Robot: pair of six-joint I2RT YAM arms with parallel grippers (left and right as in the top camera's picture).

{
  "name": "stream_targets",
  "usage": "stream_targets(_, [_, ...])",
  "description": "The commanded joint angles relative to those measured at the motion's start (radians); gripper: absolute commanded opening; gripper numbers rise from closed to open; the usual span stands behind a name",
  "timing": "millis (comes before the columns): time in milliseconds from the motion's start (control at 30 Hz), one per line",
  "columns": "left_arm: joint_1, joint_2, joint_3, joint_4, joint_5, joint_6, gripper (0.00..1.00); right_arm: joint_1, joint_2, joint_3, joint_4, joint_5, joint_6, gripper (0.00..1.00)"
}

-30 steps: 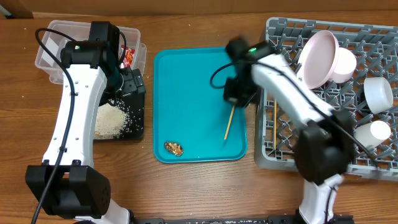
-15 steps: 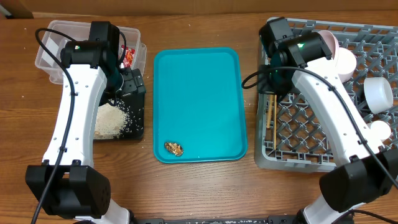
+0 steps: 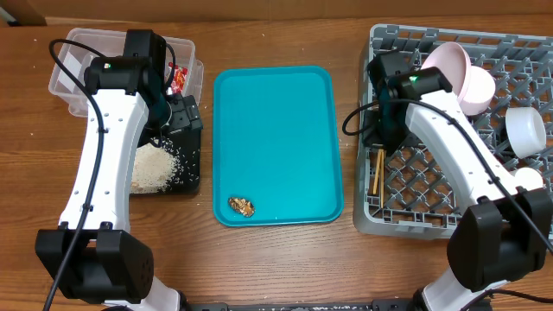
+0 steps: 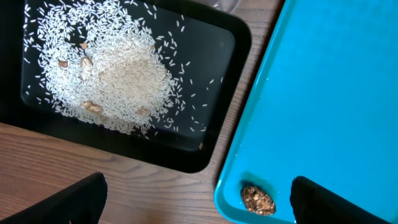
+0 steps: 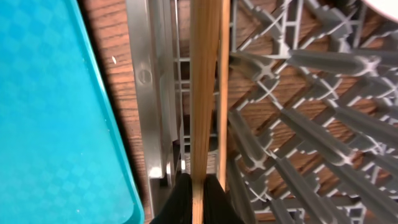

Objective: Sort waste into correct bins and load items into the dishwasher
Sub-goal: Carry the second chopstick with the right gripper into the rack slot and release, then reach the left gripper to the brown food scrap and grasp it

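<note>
My right gripper (image 3: 380, 145) (image 5: 198, 200) is shut on a wooden chopstick (image 5: 203, 87) and holds it over the left edge of the grey dish rack (image 3: 367, 216) (image 5: 292, 124). A second chopstick (image 5: 222, 93) lies right beside it in the rack. The pair shows in the overhead view (image 3: 378, 173). My left gripper (image 3: 183, 117) (image 4: 199, 208) is open and empty above the black tray (image 3: 192, 181) (image 4: 230, 37), which holds rice (image 3: 151, 168) (image 4: 106, 74). The brown scrap (image 3: 241, 206) (image 4: 257, 199) lies on the teal tray (image 3: 276, 104). The napkin is hidden.
The rack holds an upright pink plate (image 3: 442, 82), a bowl (image 3: 479, 86) and two white cups or bowls (image 3: 524, 128) on its right side. The clear tub (image 3: 73, 65) with a red wrapper (image 3: 177, 78) stands at the back left, partly under my left arm.
My right gripper carried the chopstick from the teal tray to the rack's left edge, beside the other chopstick. The left arm has not moved.
</note>
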Motion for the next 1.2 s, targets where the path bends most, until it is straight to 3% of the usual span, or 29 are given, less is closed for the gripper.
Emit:
stream_targets(0, [-0.002, -0.016, 0.019, 0.000, 0.005, -0.007, 0.96, 0.002, 0.000, -0.018, 0.013, -0.024, -0.007, 0.04])
stream_targets(100, [-0.002, -0.016, 0.019, 0.002, 0.005, -0.006, 0.96, 0.002, 0.000, -0.018, 0.015, -0.024, -0.007, 0.06])
stream_targets(200, [-0.002, -0.016, 0.019, 0.000, 0.005, -0.006, 0.96, 0.002, 0.000, -0.018, 0.015, -0.024, -0.007, 0.27])
stream_targets(233, [-0.002, -0.016, 0.019, 0.000, 0.005, -0.006, 0.96, 0.002, 0.000, -0.015, 0.015, -0.024, -0.007, 0.29])
stream_targets(633, [-0.003, -0.016, 0.019, 0.000, 0.020, -0.006, 0.96, -0.024, -0.134, 0.098, -0.008, -0.024, 0.002, 0.30])
stream_targets(733, [-0.014, -0.016, 0.018, 0.003, 0.063, -0.006, 0.95, -0.054, -0.202, 0.098, 0.015, -0.026, 0.029, 0.51])
stream_targets(800, [-0.031, -0.016, 0.018, 0.009, 0.065, -0.006, 0.95, -0.078, -0.236, 0.098, 0.021, -0.027, 0.027, 0.82])
stream_targets(867, [-0.057, -0.016, 0.013, 0.019, 0.065, -0.006, 0.96, -0.101, -0.258, 0.098, 0.020, -0.024, 0.016, 1.00])
stream_targets(1167, [-0.224, -0.016, -0.087, 0.027, 0.065, 0.001, 0.98, -0.179, -0.276, 0.098, -0.013, -0.012, 0.004, 1.00])
